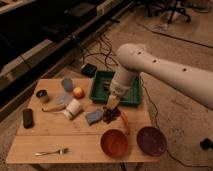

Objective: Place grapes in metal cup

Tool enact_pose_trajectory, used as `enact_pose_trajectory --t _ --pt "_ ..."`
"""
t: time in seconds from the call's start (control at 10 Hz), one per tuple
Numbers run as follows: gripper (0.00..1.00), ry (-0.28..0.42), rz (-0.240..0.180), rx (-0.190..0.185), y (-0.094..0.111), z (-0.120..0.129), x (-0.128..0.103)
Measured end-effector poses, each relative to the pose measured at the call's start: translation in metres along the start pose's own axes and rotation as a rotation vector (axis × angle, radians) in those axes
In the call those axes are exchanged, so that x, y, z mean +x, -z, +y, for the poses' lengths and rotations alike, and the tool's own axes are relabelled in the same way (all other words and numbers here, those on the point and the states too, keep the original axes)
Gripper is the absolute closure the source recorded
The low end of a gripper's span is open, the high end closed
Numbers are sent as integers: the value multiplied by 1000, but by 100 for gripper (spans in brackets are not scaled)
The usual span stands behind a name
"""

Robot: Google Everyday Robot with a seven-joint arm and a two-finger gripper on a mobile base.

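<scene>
My gripper [112, 106] hangs from the white arm over the table's right middle, just in front of the green tray [131, 99]. It is shut on the grapes [111, 116], a dark purple cluster held at its tip well above the tabletop. The metal cup [42, 95] stands upright near the table's far left edge, well to the left of the gripper. Its inside is dark.
A red-orange bowl [115, 142] and a purple bowl [151, 141] sit at the front right. An orange carrot-like piece [124, 121] lies beside the grapes. Between gripper and cup lie a white paper cup [73, 109], an orange-red fruit [78, 92] and blue-grey pieces [94, 117]. A black block [28, 118] and a fork [50, 151] lie at the left front.
</scene>
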Motion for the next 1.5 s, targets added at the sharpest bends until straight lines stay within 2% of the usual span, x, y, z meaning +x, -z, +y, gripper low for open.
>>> enact_pose_trajectory --t 0.7,0.9,1.0,1.2,1.3,1.5 --pt "100 3 -3 -1 1 -2 -1" --pt "100 52 -53 0 2 -3 -11" --pt "100 73 -61 3 3 -5 -21" --pt "100 125 -81 7 1 -15 -63" --pt "100 136 -90 8 1 -21 -77" --pt "100 177 -120 14 4 -44 -118"
